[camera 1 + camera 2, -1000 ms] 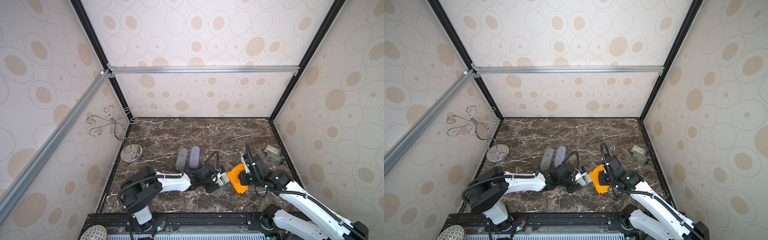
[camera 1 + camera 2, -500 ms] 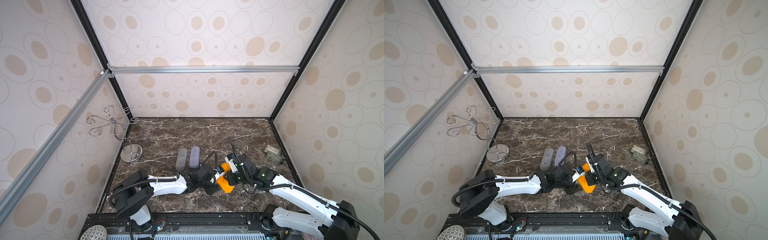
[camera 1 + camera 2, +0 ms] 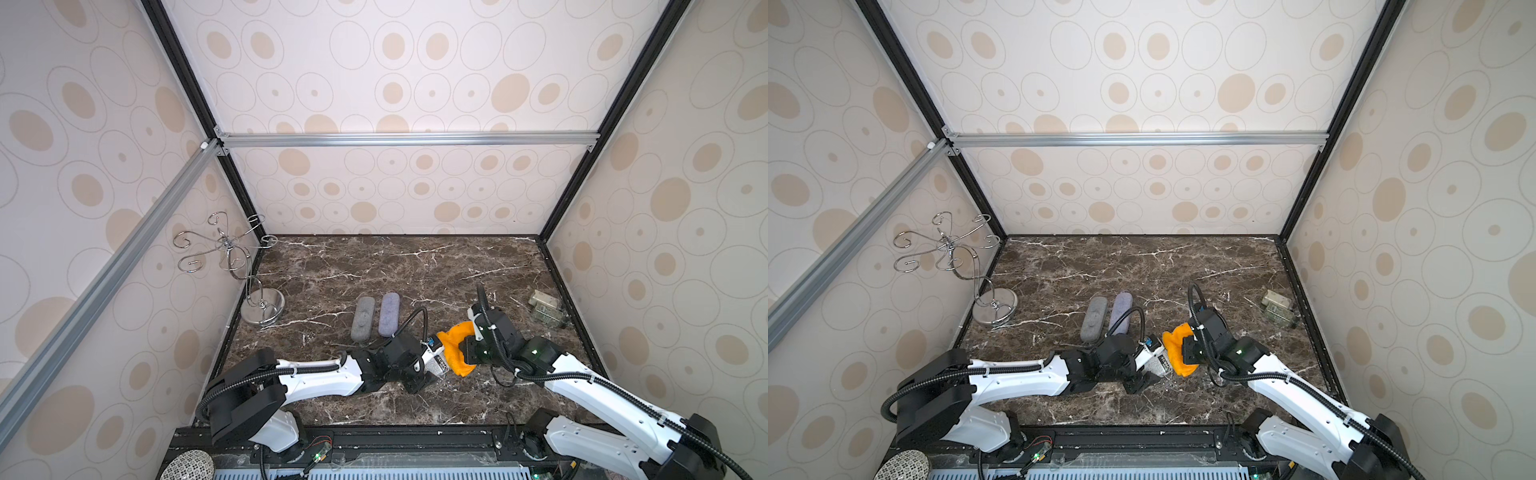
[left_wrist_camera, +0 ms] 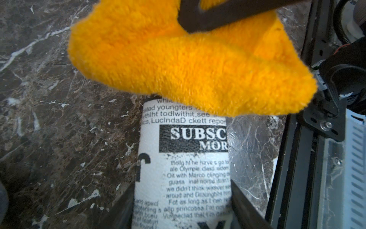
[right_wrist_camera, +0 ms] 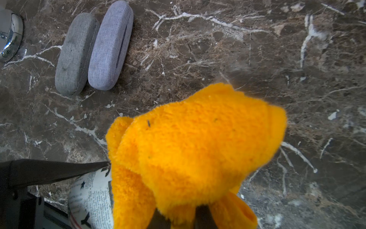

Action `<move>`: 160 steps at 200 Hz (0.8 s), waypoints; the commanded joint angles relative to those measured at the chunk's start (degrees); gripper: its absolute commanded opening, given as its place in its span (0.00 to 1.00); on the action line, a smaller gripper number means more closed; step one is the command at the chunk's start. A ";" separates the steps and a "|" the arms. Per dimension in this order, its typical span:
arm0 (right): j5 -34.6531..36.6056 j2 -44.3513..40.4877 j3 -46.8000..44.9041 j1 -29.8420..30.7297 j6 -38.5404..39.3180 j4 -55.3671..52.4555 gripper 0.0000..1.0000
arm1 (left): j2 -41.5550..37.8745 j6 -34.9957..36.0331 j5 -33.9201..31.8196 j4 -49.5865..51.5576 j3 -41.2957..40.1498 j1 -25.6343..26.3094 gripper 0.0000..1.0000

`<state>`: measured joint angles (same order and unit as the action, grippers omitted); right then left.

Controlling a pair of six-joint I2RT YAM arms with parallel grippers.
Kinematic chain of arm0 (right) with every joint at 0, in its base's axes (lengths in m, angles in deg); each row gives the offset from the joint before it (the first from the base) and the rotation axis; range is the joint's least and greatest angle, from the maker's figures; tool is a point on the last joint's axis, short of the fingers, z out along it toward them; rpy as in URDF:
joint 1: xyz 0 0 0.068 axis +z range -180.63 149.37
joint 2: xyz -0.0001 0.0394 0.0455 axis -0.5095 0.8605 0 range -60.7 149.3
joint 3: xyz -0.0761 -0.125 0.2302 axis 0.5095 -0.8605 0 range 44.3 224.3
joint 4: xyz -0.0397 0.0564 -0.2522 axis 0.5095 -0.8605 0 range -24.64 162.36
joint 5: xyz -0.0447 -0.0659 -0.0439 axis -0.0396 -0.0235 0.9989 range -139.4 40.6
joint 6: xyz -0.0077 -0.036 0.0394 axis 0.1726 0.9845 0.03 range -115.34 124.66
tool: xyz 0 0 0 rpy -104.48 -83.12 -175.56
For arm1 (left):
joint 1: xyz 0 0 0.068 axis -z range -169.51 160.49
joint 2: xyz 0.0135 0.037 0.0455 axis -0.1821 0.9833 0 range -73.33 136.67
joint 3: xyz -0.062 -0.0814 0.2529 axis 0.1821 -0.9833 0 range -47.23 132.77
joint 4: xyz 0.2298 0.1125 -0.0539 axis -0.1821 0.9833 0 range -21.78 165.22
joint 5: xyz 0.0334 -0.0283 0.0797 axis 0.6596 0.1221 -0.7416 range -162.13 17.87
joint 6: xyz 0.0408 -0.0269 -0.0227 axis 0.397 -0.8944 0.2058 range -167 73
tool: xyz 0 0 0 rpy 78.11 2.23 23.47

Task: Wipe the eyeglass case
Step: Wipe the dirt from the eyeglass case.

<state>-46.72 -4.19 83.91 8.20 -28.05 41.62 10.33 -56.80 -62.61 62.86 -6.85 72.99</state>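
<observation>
A: Any print on show?
B: Yes, in the left wrist view, on the newspaper-patterned eyeglass case (image 4: 184,168): a black banner read "SUBSC" over "MOR", both cut off.
A: Above it?
B: "youngters", then "LucindaD ckett repor"; higher lines ran under the orange cloth (image 4: 188,59). Below, "Oit with Marco" was legible.

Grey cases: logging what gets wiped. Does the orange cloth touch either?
No, bare marble separates the orange cloth from the dark grey case and light grey case.

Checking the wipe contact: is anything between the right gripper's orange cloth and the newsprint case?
Nothing visible does. The orange cloth, pinched in the right gripper, covers the free end of the newsprint case that the left gripper holds.
</observation>
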 commanded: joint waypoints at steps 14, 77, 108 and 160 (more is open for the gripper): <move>-0.16 1.98 2.83 6.09 1.64 -0.24 0.00 | -0.45 0.19 -1.58 -4.36 2.09 1.11 0.50; 3.05 2.36 0.19 7.82 -3.79 1.25 0.00 | -1.85 -0.41 -2.50 -4.95 1.33 1.41 0.49; 3.17 0.45 -0.26 0.96 -3.62 -3.51 0.00 | -3.89 -0.73 -4.07 -4.30 -0.60 1.44 0.49; -4.37 2.81 3.03 4.52 0.41 -0.02 0.00 | -3.43 -1.72 -4.44 -4.48 -0.49 1.55 0.49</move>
<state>-47.81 -3.33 84.83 9.33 -29.34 41.60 7.84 -57.52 -66.31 62.97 -8.73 74.00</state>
